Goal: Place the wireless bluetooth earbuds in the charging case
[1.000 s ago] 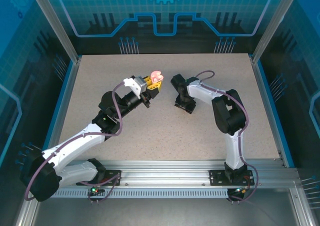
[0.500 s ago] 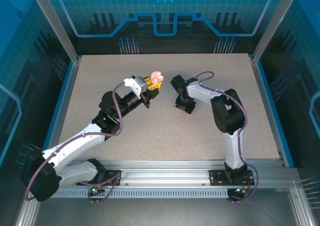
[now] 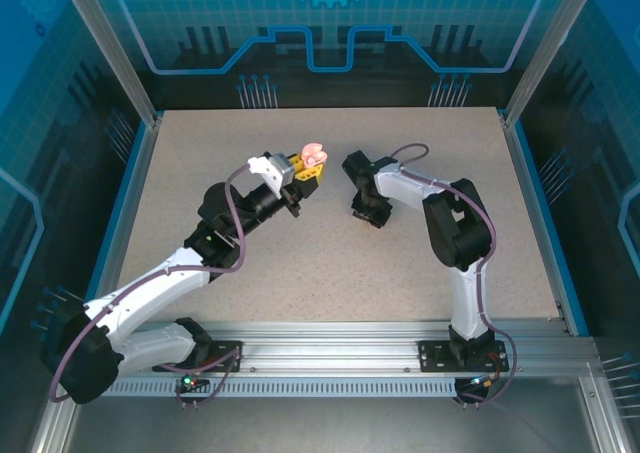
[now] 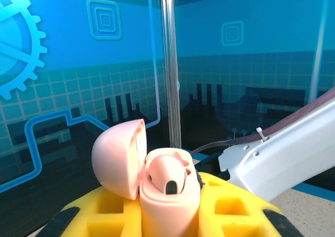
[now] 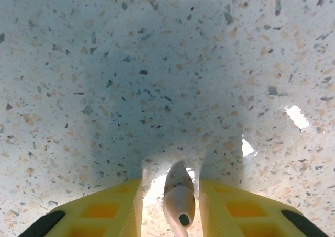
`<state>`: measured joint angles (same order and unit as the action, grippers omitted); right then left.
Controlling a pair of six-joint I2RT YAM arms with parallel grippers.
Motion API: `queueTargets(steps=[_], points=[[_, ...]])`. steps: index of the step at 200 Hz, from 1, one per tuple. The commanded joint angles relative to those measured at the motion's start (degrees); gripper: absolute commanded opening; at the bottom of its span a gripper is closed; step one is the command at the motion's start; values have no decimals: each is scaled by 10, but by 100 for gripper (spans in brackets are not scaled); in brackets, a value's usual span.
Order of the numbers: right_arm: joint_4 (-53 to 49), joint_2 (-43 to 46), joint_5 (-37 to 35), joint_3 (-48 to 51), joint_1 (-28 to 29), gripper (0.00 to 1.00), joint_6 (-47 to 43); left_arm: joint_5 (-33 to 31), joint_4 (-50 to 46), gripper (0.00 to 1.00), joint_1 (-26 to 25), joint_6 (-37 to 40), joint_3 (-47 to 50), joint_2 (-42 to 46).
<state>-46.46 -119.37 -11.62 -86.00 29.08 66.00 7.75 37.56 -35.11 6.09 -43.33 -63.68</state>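
earbud: pale pink, lying on the bench, with the dark-spotted stem end toward the right wrist camera
earbud position: in the gap between the yellow fingers of the right pincer, closer to the right-hand finger
right pincer state: apart, tips low at the bench, straddling the earbud; a strip of bench shows on each side of it, so not clamped
case: pale pink, round, held upright off the bench, near mid-bench in the top view
lid: hinged open, swung to the left in the left wrist view
case inside: a pale pink rounded part with a dark oval spot sits in the well; can't tell if it's a bud
left pincer: clamped on the case, one yellow finger on either side of its lower half
spacing: right pincer sits just right of the held case in the top view, not touching it
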Motion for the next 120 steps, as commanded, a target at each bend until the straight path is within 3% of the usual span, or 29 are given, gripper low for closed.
queueTargets(steps=[1, 64, 120], points=[[-3, -6, -9, 24, -8, 31, 1, 5, 11, 0, -3, -1, -3, 14], [6, 9, -8, 32, -7, 19, -4, 4, 10, 0, -3, -2, -8, 11], [17, 27, -15, 40, -8, 15, -19, 0, 9, 0, -3, -8, -7, 9]])
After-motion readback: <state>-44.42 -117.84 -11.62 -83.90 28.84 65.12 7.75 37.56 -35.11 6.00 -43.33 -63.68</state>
